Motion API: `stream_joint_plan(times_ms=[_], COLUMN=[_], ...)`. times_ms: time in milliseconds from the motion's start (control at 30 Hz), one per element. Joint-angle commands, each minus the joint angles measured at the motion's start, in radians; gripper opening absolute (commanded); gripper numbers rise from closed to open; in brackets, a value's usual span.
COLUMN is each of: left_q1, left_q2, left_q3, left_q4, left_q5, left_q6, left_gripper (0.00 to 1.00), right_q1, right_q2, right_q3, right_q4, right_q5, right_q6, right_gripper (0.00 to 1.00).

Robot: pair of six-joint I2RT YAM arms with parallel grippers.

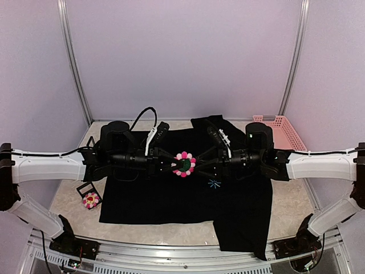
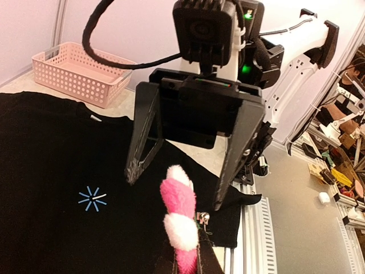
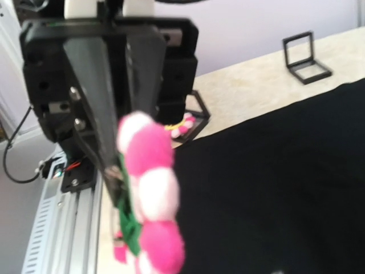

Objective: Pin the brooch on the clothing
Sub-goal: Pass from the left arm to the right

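Plush brooch point(image 1: 184, 164), held clear above the shirt point(image 1: 148, 200), was pinched at its green back by the left fingers point(image 3: 94, 103); the right fingers point(image 2: 238, 154) were spread near it. Light and soft, it was judged best gripped by that backing.

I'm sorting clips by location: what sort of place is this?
Likely a robotics lab test cell: plain wall panels on aluminium posts, two robot arms bolted to a table rail, workshop clutter beyond.
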Motion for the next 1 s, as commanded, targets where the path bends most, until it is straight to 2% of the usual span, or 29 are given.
stream_joint_plan(times_ms=[0,100,567,833,967], left_q1=[-0.003,-0.003,-0.019,-0.028,-0.029], left_q2=[-0.002,0.0,0.015,0.014,0.014], left_q3=[0.018,0.019,0.026,0.023,0.019], left_q4=[0.052,0.054,0.033,0.041,0.055], left_q5=[0.061,0.067,0.067,0.066,0.059], left_q6=[-0.017,-0.019,0.0,-0.002,-0.01], left_gripper=[0.0,0.0,0.0,0.0,0.0], right_q1=[0.009,0.011,0.019,0.028,0.041], right_q2=[0.035,0.051,0.091,0.128,0.153], right_q3=[0.026,0.033,0.066,0.076,0.085], right_q4=[0.066,0.072,0.132,0.151,0.151], right_q5=[-0.088,-0.097,-0.12,-0.122,-0.141], right_q6=[0.045,0.052,0.097,0.115,0.119], right_gripper=[0.58,0.52,0.52,0.42,0.43])
